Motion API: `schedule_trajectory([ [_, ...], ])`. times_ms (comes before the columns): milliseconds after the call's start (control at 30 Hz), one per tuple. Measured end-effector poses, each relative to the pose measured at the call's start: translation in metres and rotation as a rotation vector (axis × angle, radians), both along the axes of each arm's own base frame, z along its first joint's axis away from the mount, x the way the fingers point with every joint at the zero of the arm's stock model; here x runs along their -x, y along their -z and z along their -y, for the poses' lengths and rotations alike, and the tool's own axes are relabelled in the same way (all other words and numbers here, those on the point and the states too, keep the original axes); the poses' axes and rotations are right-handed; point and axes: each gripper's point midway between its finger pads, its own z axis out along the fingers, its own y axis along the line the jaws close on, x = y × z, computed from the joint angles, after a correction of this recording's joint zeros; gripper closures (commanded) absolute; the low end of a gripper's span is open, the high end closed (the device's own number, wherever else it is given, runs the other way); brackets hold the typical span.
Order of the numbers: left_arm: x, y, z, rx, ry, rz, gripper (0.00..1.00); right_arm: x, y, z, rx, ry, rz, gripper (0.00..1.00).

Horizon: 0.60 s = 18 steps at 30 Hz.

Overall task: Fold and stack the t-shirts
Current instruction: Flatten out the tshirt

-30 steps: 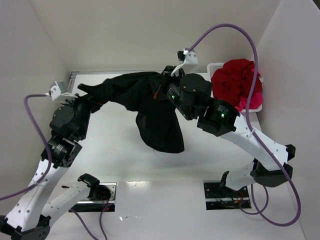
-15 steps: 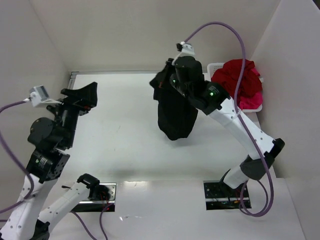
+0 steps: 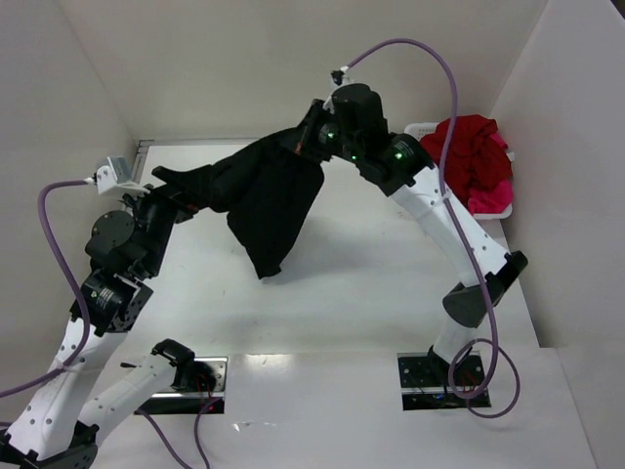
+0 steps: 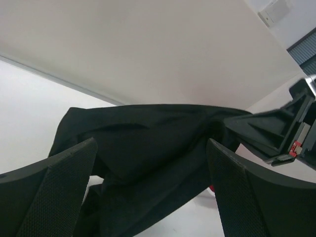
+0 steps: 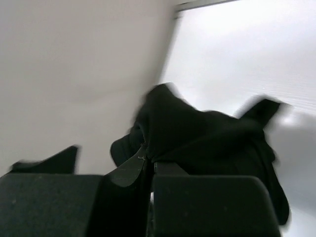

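A black t-shirt [image 3: 273,195] hangs in the air over the table, stretched between the two arms, its loose part drooping toward the table. My right gripper [image 3: 308,145] is shut on the shirt's right upper edge, high near the back wall; in the right wrist view the cloth [image 5: 207,133] is pinched in the right gripper [image 5: 150,163]. My left gripper [image 3: 174,186] stands open at the shirt's left end. In the left wrist view the black cloth [image 4: 148,133] lies between the wide-apart fingers of the left gripper [image 4: 150,148]. A dark red t-shirt [image 3: 477,151] and a pink one [image 3: 491,200] lie heaped at the back right.
A white basket [image 3: 422,129] holds the red and pink heap at the back right corner. White walls close in the table at the back and on both sides. The right arm's purple cable [image 3: 444,88] loops above the basket.
The left arm swung away to the left, then came back to the shirt's left end. The right arm reached farther back, and the shirt is spread leftward again.
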Motion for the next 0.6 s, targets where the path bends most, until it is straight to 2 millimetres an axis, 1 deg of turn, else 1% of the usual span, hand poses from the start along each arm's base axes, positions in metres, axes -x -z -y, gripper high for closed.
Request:
schedule_trajectory([
  [67, 0.000, 0.000, -0.001, -0.002, -0.004, 0.001, 0.01, -0.007, 0.010, 0.025, 0.054, 0.090, -0.015, 1.00],
  [100, 0.000, 0.001, -0.001, -0.004, -0.005, -0.003, 0.01, -0.011, 0.019, 0.043, 0.076, 0.133, -0.028, 1.00],
  [167, 0.001, 0.004, -0.001, -0.009, -0.005, -0.013, 0.01, -0.016, 0.042, 0.084, 0.121, 0.223, -0.069, 1.00],
  [233, 0.001, 0.008, -0.001, -0.013, -0.005, -0.024, 0.01, -0.021, 0.072, 0.124, 0.168, 0.319, -0.117, 1.00],
  [267, 0.002, 0.010, -0.002, -0.015, -0.005, -0.029, 0.01, -0.020, 0.087, 0.138, 0.193, 0.348, -0.144, 1.00],
  [300, 0.002, 0.014, -0.002, -0.019, -0.005, -0.038, 0.01, -0.019, 0.101, 0.143, 0.213, 0.358, -0.167, 1.00],
  [333, 0.003, 0.018, -0.002, -0.022, -0.005, -0.047, 0.01, -0.017, 0.115, 0.144, 0.232, 0.354, -0.191, 1.00],
  [400, 0.005, 0.023, -0.003, -0.028, -0.005, -0.059, 0.01, -0.013, 0.143, 0.137, 0.276, 0.317, -0.244, 1.00],
  [433, 0.006, 0.023, -0.004, -0.029, -0.006, -0.061, 0.01, -0.014, 0.156, 0.130, 0.300, 0.299, -0.265, 1.00],
  [500, 0.006, 0.024, -0.004, -0.030, -0.007, -0.063, 0.01, -0.016, 0.175, 0.114, 0.347, 0.259, -0.284, 1.00],
  [533, 0.007, 0.024, -0.005, -0.030, -0.007, -0.063, 0.01, -0.019, 0.182, 0.103, 0.374, 0.237, -0.293, 1.00],
  [600, 0.008, 0.023, -0.006, -0.028, -0.009, -0.061, 0.01, -0.027, 0.180, 0.070, 0.391, 0.172, -0.269, 1.00],
])
